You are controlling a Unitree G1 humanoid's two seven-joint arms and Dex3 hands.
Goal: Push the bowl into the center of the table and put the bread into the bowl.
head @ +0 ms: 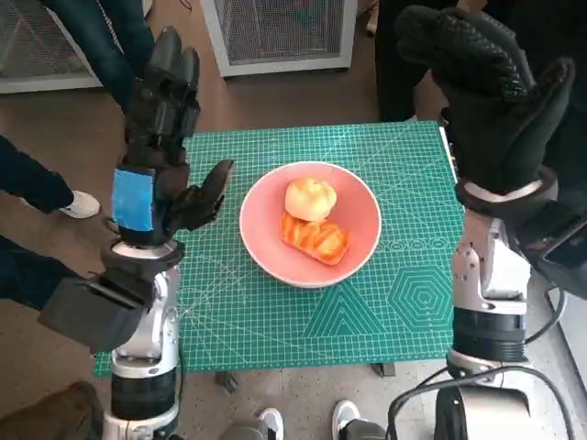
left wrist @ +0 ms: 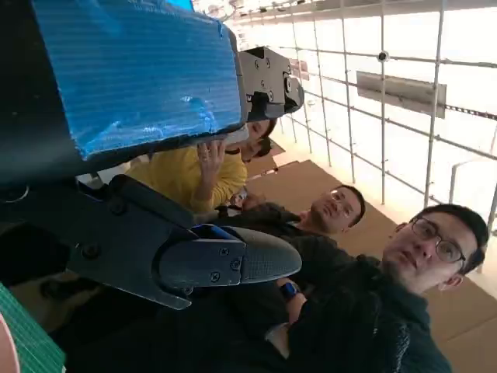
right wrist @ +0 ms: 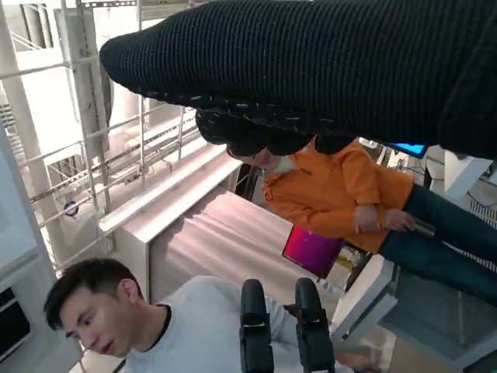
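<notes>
A pink bowl [head: 362,197] sits near the middle of the green cutting mat [head: 404,312]. Inside it lie a round pale bun [head: 310,198] and a glazed golden pastry [head: 315,238]. My left hand [head: 160,147] is raised beside the mat's left edge, fingers pointing up and apart, thumb toward the bowl, holding nothing. Its blue-taped back [left wrist: 132,70] and a black finger [left wrist: 225,260] fill the left wrist view. My right hand [head: 491,101] in the black glove is lifted over the mat's right edge, away from the bowl, empty. The glove [right wrist: 326,62] spans the right wrist view.
People sit around the table: legs and a white shoe [head: 83,203] at the left, feet [head: 348,417] at the front edge. The wrist views show seated people [left wrist: 365,311] and a person in orange [right wrist: 342,190]. A white cabinet [head: 280,32] stands beyond the table.
</notes>
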